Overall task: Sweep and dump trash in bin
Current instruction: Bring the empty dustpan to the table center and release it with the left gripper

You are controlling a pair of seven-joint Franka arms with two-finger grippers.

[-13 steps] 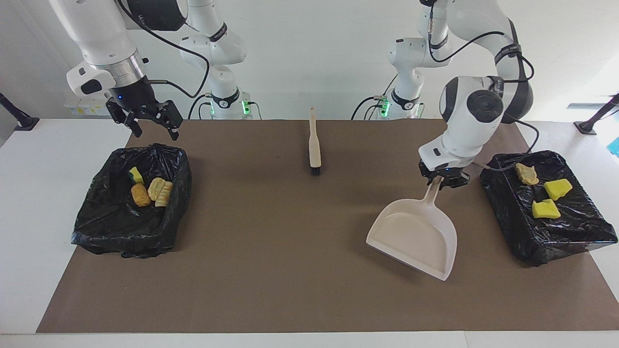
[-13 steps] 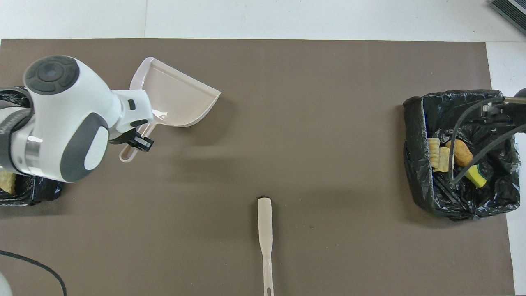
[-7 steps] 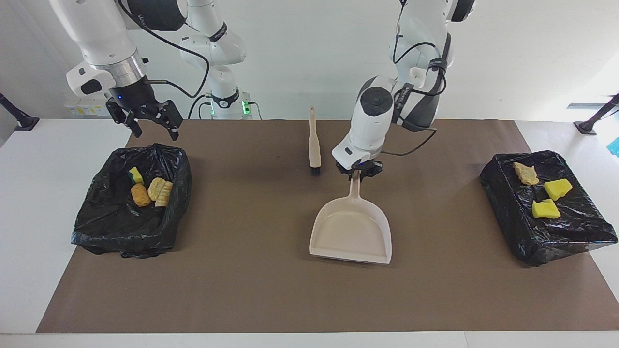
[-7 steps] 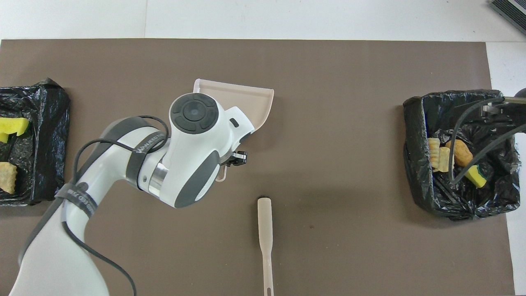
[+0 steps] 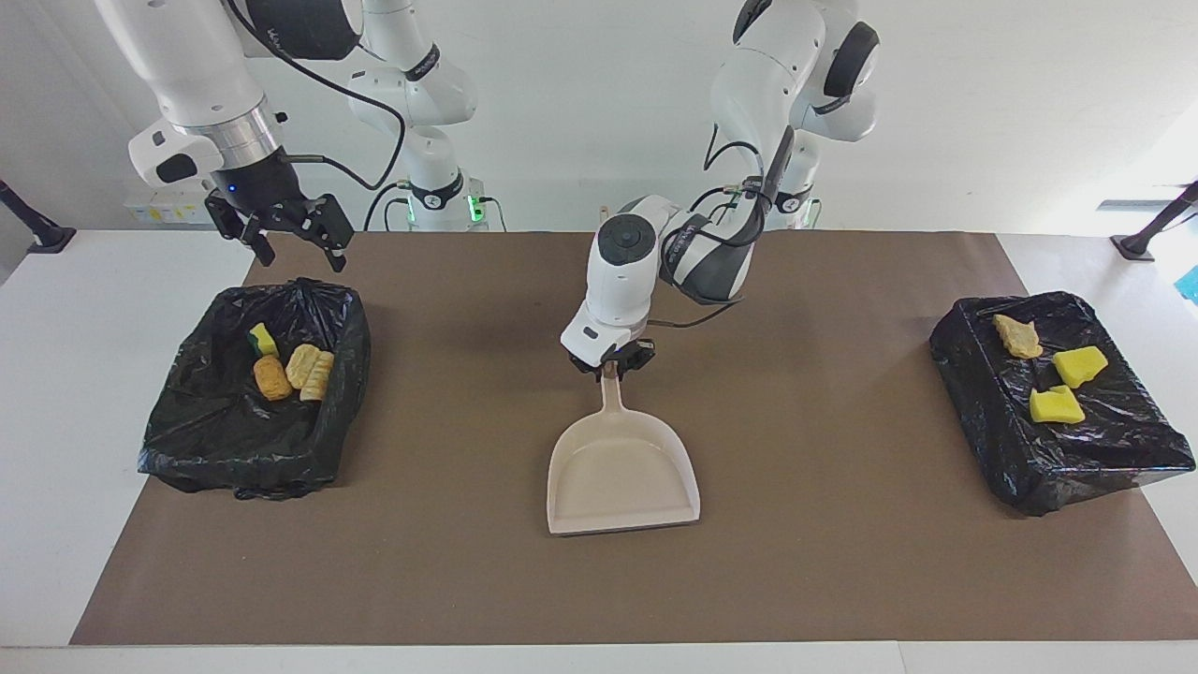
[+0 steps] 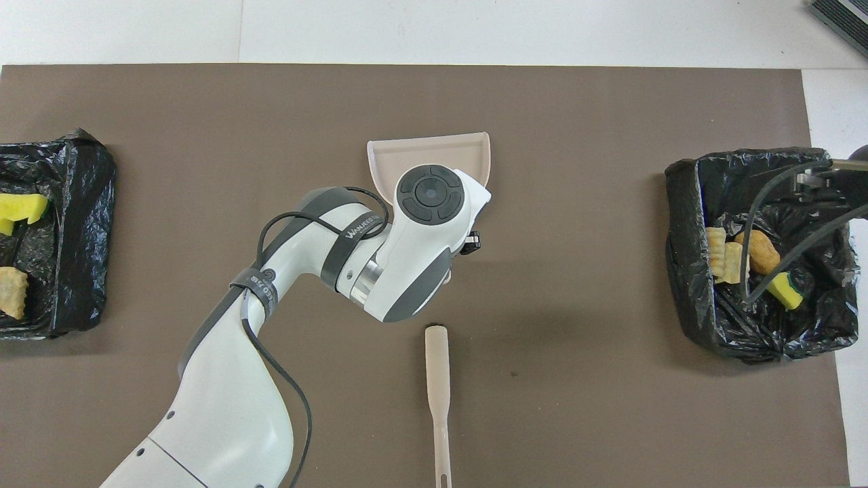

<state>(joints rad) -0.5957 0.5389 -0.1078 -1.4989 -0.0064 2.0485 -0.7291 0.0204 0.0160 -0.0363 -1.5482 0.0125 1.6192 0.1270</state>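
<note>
My left gripper [image 5: 613, 365] is opening around the handle of the beige dustpan [image 5: 622, 477], which is empty and sits level at or just above the middle of the brown mat. In the overhead view my wrist covers most of the pan [image 6: 407, 152]. Trash scraps lie in two black-bagged bins. The bin [image 5: 215, 440] at the right arm's end holds a yellow-green sponge piece [image 5: 264, 339] and tan chunks [image 5: 272, 377]. The bin [image 5: 1029, 468] at the left arm's end carries a tan chunk [image 5: 1018, 337] and two yellow sponge pieces [image 5: 1079, 366]. My right gripper [image 5: 295, 248] is open and empty above the first bin's rim, waiting.
A beige hand brush [image 6: 437, 379] lies on the mat [image 6: 576, 102], nearer to the robots than the dustpan, handle toward them. In the facing view my left arm hides most of it. White table shows around the mat.
My left arm has carried the dustpan from beside the bin at its own end to the middle of the mat, turning it square to the table. The right arm has not moved.
</note>
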